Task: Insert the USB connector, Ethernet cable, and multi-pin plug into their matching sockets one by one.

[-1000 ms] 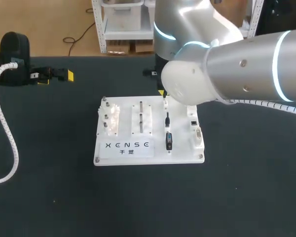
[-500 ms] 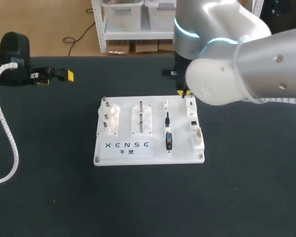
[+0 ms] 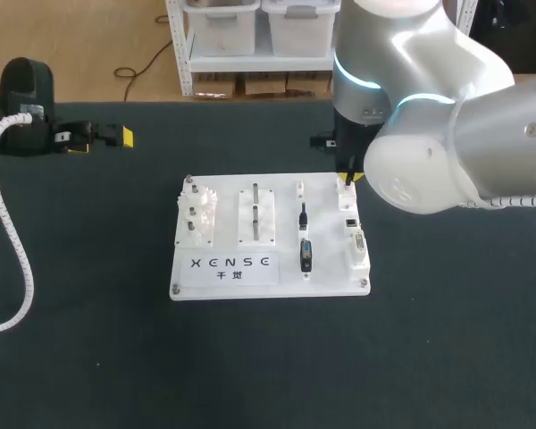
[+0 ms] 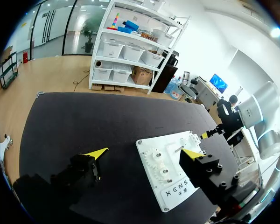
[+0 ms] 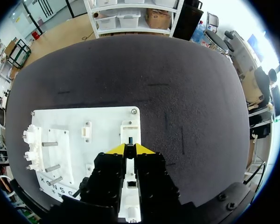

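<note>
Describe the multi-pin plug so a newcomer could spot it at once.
On the white board, find the column of holders just left of the socket strip along its right edge. The multi-pin plug sits at that column's end nearest the robot. It is a broad black block, wider than the thin black connector behind it.

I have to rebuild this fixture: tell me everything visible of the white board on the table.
The white board is a flat rectangular plate, plastic by its look, lying on the dark table, with screws at its corners and dark lettering along its near edge. It carries white gear-like parts on pegs, a block with metal pins, two black connectors in a column and a raised socket strip on its right edge. The right gripper holds a small dark connector at that strip's far end.
</note>
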You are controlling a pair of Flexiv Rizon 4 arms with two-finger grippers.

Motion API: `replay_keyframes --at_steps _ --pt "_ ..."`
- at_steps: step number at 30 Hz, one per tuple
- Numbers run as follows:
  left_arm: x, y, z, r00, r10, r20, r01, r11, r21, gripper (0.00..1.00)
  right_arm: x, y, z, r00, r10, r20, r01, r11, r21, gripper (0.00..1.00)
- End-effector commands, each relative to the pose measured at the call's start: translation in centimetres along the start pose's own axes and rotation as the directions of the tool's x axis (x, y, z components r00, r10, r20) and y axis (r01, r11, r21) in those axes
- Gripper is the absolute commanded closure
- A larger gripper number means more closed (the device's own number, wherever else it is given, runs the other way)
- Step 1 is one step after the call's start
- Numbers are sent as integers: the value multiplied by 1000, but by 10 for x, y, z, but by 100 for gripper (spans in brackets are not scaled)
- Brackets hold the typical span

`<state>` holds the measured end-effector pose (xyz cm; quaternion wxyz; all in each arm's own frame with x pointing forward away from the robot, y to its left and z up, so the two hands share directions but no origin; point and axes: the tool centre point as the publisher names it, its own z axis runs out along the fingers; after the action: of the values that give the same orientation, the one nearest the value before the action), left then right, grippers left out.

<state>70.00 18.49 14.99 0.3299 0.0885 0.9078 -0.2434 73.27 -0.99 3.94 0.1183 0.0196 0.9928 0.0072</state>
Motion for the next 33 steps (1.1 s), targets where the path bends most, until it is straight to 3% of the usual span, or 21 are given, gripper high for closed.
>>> replay_keyframes --at_steps 1,33 --pt "0 0 0 1000 0 0 0 1000 0 0 -1 1 4 1000 1 8 -1 1000 4 100" --pt "0 0 0 1000 0 0 0 1000 0 0 -3 -1 10 1000 7 11 -7 1000 11 100"
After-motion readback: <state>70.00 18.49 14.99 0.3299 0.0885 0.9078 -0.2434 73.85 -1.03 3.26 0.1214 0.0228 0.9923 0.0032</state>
